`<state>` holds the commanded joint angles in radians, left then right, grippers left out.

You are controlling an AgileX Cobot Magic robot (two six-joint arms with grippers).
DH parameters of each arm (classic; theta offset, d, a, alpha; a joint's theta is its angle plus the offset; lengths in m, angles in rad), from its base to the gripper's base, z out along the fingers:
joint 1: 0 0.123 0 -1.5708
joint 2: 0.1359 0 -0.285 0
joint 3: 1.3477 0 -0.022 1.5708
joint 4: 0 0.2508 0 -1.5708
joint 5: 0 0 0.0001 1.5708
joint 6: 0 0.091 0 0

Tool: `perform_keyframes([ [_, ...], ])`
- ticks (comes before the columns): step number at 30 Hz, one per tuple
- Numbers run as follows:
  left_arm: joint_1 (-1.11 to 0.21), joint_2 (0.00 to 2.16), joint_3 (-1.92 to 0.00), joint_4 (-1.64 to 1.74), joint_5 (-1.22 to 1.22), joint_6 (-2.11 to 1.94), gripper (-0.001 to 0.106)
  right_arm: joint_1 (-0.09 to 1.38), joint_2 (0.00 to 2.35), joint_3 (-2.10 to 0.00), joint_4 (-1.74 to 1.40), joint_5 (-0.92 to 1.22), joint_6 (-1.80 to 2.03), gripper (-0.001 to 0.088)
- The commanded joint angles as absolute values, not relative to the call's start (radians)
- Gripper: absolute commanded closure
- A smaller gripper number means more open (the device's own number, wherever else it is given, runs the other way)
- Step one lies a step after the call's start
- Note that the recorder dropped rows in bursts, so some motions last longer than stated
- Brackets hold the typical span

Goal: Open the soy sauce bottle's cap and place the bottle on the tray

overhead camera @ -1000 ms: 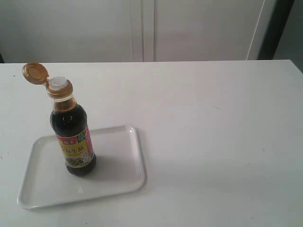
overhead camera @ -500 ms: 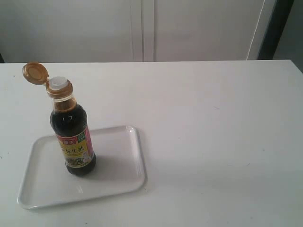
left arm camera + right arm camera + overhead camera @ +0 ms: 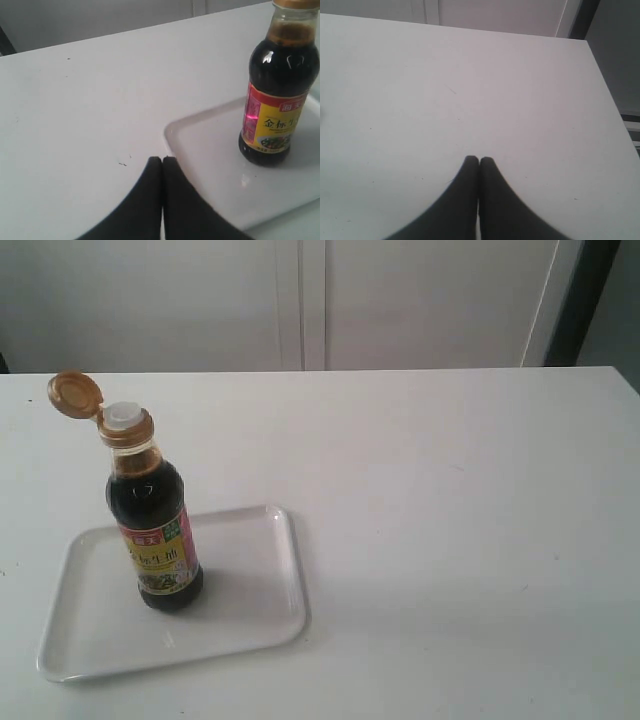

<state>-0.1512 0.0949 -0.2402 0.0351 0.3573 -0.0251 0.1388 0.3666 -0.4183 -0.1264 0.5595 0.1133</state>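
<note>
The soy sauce bottle (image 3: pixel 153 525) stands upright on the white tray (image 3: pixel 250 610) at the table's front left. Its golden-orange cap (image 3: pixel 74 395) is flipped open and hangs back from the collar, baring the white spout (image 3: pixel 123 416). In the left wrist view the bottle (image 3: pixel 277 95) stands on the tray (image 3: pixel 200 145), and my left gripper (image 3: pixel 162 159) is shut and empty, apart from the bottle, near the tray's corner. My right gripper (image 3: pixel 479 159) is shut and empty over bare table. Neither gripper shows in the exterior view.
The white table (image 3: pixel 450 520) stretches to the right of the tray. A pale wall or cabinet front (image 3: pixel 300 300) stands behind it. The table's right edge (image 3: pixel 607 100) drops off beside a dark gap.
</note>
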Motion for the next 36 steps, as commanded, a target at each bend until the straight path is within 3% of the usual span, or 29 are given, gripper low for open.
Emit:
perform_keyframes([
  [15,-0.151,0.0,-0.016,0.0,0.256,-0.03,0.105,0.139,0.367,-0.418,-0.126,0.56,0.113,0.0868],
  [36,-0.151,0.0,0.0,0.0,0.232,-0.028,0.105,0.139,0.367,-0.418,-0.126,0.56,0.113,0.0868],
])
